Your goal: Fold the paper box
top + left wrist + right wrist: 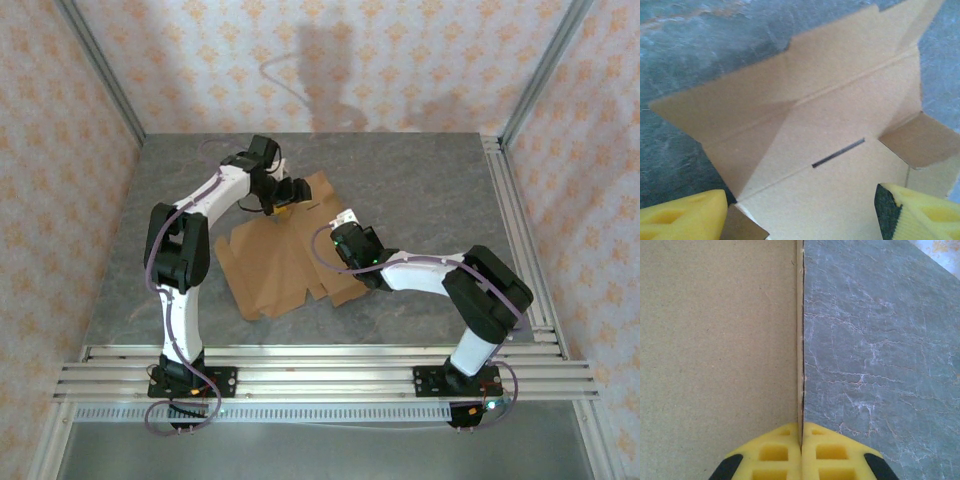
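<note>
The paper box (285,262) lies mostly flat on the table (430,190), its long axis running from the right gripper (801,432) toward the left gripper (800,212). The right one is pinched on a raised side edge. The left one, spread wide, is nearer the far flaps, which lie straight ahead of it.

No legible text, seemingly, anywhere

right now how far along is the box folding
Early. Done: at the far end of the paper box, a couple of flaps stand up along their creases. In hand: the right end effector is shut on one panel's edge; the left end effector is open over the panel with the slot. To do: the near part lies flat, nothing closed.
</note>
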Available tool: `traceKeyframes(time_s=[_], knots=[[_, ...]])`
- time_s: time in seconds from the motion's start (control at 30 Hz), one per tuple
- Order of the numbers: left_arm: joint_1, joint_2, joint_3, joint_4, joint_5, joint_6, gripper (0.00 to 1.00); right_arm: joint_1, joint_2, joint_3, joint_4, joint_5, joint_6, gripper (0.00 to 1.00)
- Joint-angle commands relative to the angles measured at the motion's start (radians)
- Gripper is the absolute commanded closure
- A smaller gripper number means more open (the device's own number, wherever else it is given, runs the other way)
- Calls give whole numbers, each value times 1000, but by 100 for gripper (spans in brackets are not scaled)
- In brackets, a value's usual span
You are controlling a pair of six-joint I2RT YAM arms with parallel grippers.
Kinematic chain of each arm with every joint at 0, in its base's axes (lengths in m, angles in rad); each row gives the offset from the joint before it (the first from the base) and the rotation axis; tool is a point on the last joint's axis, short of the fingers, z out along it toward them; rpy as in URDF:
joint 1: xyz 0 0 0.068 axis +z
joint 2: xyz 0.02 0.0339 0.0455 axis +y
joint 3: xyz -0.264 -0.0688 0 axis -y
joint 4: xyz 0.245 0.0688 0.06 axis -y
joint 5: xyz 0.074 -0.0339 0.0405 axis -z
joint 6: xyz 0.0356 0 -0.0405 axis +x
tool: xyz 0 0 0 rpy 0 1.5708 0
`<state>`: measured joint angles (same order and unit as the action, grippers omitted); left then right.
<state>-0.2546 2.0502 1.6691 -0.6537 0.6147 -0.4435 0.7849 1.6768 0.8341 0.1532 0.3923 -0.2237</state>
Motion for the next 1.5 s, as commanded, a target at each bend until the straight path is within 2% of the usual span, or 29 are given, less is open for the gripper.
traceKeyframes(time_s=[0.0,0.83,1.13,1.47], knots=[[-12,12,21,-17,52,17,22,5,-3,13,-17,11,21,100],[-21,17,-27,-15,43,15,22,5,-8,16,-14,15,18,100],[-31,37,-91,25,33,-5,22,5,-9,18,-13,18,17,100],[-32,4,-50,9,34,2,22,5,-21,23,-14,10,18,100]])
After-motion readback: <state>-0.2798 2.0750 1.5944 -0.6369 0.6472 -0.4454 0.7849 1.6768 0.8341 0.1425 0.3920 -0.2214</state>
